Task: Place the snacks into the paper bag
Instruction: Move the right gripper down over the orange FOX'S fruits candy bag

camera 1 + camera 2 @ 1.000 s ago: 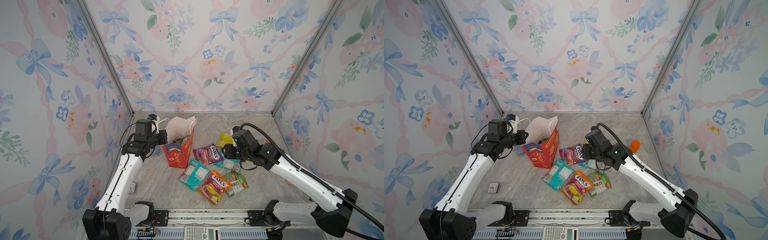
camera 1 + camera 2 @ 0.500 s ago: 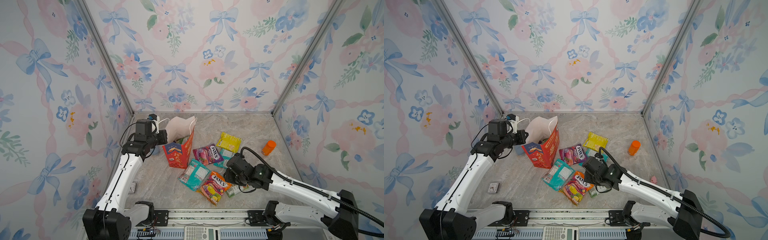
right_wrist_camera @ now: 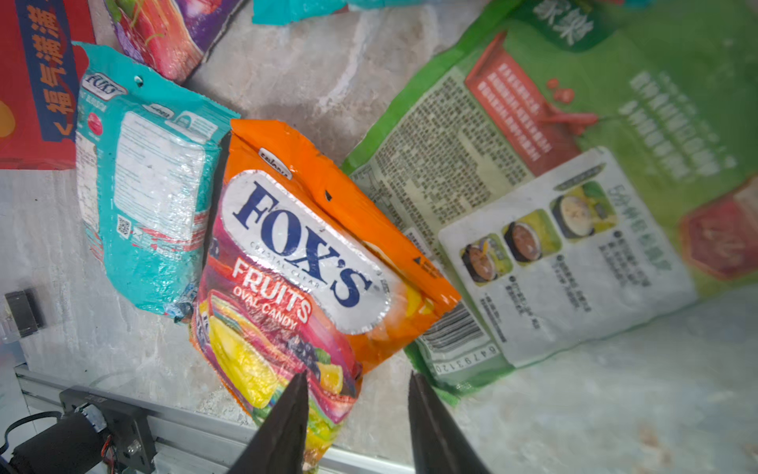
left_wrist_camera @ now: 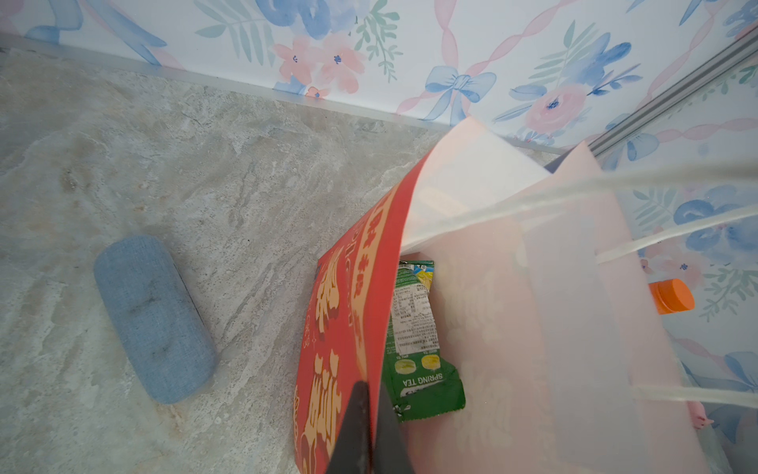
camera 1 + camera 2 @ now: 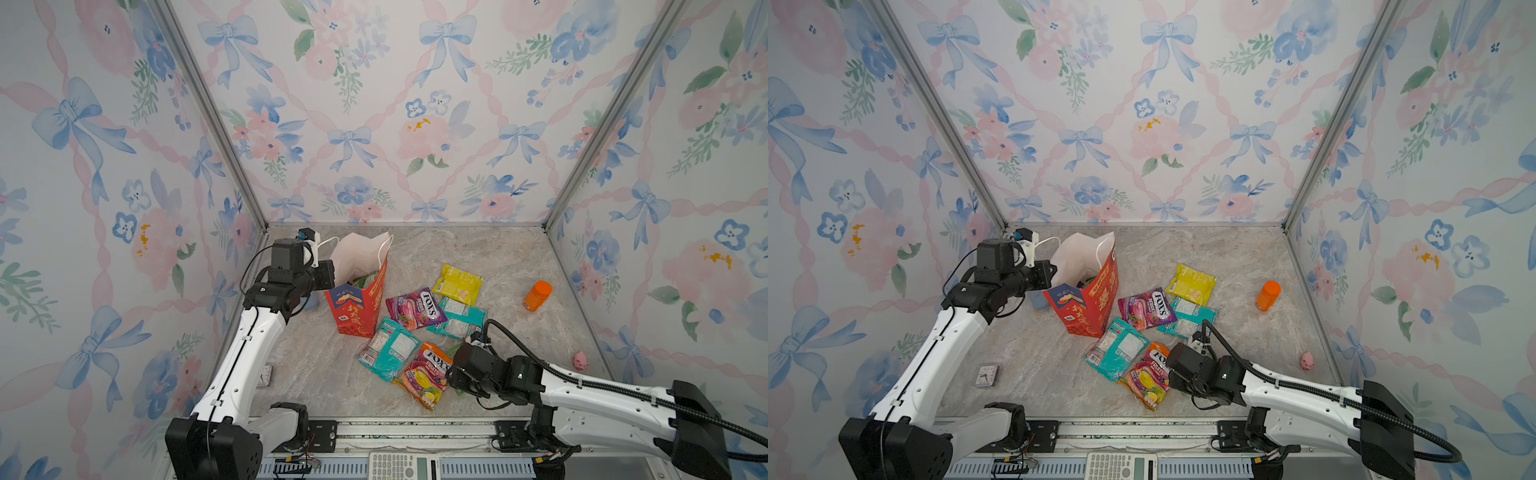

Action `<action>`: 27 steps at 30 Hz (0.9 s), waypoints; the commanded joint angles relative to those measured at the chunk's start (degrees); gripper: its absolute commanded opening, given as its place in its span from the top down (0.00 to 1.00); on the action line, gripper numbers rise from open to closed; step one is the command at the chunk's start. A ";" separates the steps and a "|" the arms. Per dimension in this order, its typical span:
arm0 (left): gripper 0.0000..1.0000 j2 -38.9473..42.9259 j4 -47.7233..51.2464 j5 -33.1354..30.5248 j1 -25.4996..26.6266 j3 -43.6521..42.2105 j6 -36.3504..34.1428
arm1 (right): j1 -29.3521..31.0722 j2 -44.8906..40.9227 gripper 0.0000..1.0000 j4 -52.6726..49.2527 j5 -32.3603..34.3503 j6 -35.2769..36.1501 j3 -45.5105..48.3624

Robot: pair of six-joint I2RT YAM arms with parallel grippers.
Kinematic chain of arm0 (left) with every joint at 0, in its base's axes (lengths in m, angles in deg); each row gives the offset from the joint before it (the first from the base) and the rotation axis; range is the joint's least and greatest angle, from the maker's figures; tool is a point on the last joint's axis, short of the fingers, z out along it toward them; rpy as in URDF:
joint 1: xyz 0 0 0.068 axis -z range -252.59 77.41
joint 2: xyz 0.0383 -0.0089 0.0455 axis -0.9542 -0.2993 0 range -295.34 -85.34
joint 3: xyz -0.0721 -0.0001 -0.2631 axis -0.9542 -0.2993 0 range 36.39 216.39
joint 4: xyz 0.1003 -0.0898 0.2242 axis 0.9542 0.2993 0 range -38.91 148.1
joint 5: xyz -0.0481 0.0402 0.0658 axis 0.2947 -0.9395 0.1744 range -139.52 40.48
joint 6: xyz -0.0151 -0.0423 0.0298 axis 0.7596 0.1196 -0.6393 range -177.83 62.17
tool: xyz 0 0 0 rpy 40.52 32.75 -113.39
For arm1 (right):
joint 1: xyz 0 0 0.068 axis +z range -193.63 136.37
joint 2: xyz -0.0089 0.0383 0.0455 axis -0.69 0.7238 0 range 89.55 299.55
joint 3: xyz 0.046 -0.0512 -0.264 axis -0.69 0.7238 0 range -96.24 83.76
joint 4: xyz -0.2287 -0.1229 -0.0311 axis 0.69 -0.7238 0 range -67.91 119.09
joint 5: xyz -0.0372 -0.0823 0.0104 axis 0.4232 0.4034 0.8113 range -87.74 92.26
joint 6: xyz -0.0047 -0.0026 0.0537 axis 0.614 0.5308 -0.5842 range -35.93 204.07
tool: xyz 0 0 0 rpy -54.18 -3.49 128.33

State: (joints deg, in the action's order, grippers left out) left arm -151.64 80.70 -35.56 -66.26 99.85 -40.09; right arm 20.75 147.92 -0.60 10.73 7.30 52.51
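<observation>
Six snacks lie loose on the table to the right of the paper bag (image 5: 357,309). The bag stands upright at the far left with a green tea packet (image 4: 418,328) already inside. The left gripper (image 4: 371,394) is clamped on the bag's red wall and holds the mouth agape. The right gripper (image 3: 357,377) sits low at the near edge of the pile. Its jaws are partly apart, gripping nothing, and straddle the near corner of the orange packet (image 3: 295,254). That packet touches a teal packet (image 3: 147,184) on its left and overlaps a green packet (image 3: 574,184) on its right.

To do this well, the right gripper should probably sink until one finger slips under the corner. It should bite deep, since the glossy film looks slippery, and pinch the orange packet alone. Lifting straight up before swinging left would avoid dragging the neighbours.

A second ago the right arm reached over the far packets and hid the yellow packet (image 5: 457,284). It has since swung to the near side and dropped. The left arm and the bag have not shifted.
</observation>
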 commanded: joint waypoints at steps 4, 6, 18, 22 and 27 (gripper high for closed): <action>1.00 0.40 -0.44 -0.51 0.02 -1.66 -2.05 | 1.04 -0.51 0.56 4.84 1.42 -3.49 2.67; 1.00 0.54 -0.53 -0.57 -0.04 -1.85 -2.18 | 1.04 -0.37 0.56 5.63 1.33 -3.80 3.27; 1.00 0.53 -0.78 -0.31 0.00 -2.01 -2.18 | -1.58 -1.09 0.57 10.94 -0.25 -3.99 6.85; 1.00 0.65 -0.77 -0.33 -0.01 -1.94 -2.13 | -2.38 -0.81 0.57 12.53 -0.79 -3.80 7.33; 1.00 0.71 -0.74 -0.41 0.00 -1.90 -2.07 | -3.33 0.48 0.59 15.05 -1.52 -3.23 7.51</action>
State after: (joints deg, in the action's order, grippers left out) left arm -151.58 79.43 -35.54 -66.26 99.06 -40.94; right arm 18.28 147.50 12.01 9.62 3.91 59.40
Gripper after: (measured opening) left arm 0.048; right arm 0.414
